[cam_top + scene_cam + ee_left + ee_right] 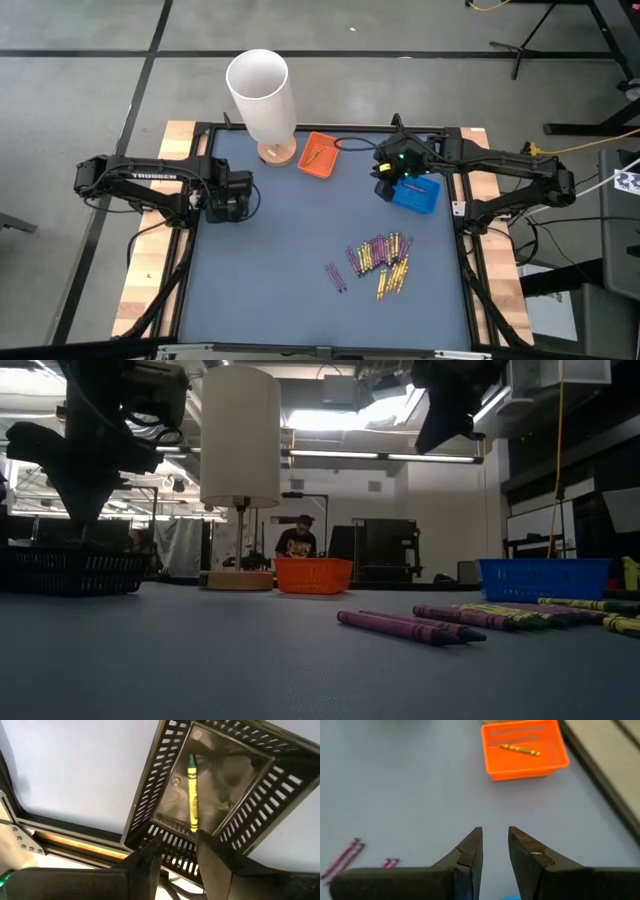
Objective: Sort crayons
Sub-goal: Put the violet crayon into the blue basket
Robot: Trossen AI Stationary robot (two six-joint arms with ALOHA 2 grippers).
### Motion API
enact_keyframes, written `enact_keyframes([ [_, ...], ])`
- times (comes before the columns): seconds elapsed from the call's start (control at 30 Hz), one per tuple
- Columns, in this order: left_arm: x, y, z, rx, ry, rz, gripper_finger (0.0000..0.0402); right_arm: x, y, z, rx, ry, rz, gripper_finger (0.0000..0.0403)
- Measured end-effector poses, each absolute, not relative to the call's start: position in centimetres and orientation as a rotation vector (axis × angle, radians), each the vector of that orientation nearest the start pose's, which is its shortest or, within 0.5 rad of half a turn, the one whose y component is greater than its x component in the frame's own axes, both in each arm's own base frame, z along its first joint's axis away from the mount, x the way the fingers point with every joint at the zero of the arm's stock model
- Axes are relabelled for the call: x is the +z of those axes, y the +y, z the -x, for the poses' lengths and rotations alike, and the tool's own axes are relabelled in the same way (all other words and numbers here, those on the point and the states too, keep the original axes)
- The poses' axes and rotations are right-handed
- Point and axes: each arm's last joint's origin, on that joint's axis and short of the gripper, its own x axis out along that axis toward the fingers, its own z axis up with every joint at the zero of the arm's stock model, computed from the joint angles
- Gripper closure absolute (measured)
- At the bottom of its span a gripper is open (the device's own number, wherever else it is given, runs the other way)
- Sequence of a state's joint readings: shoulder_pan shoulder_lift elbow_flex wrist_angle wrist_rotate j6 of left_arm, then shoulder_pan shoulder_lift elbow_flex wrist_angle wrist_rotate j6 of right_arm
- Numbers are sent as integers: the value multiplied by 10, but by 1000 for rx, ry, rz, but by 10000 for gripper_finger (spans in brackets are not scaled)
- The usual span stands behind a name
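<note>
Hanging over a black tray [165, 785] with one green crayon [192, 792], the left pincer [177, 852] is narrow and empty; its arm [150, 178] reads "TROSSEN". The right pincer [495, 852] is narrow and empty too.

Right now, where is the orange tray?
In the high view the orange tray sits at the table's far edge, between the lamp base and the right gripper, holding one crayon.

Open blue mat [270, 250] left of the crayons [380, 262]; tall white lamp [262, 95] and orange tray [318, 155] along the far edge.
</note>
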State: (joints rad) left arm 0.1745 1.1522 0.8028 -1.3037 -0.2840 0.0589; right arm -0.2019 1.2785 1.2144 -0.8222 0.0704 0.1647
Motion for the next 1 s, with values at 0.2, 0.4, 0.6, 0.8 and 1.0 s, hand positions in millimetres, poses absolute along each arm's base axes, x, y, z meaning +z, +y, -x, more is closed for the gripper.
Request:
enact_keyframes([
  [0.2, 222, 35, -152, 299, 1673, -135, 300, 322, -37, -246, -266, 929, -250, 313],
  [0.4, 222, 35, -152, 301, 1667, -133, 300, 317, 1, -241, -131, 1032, -170, 313],
  [0.6, 222, 35, -153, 315, 1650, -102, 300, 313, 37, -231, -3, 1130, -70, 313],
  [0.8, 222, 35, -154, 317, 1648, -100, 300, 310, 58, -218, 31, 1204, 46, 313],
  [1.0, 222, 35, -154, 318, 1645, -98, 300, 290, 68, -211, 18, 1262, 69, 313],
])
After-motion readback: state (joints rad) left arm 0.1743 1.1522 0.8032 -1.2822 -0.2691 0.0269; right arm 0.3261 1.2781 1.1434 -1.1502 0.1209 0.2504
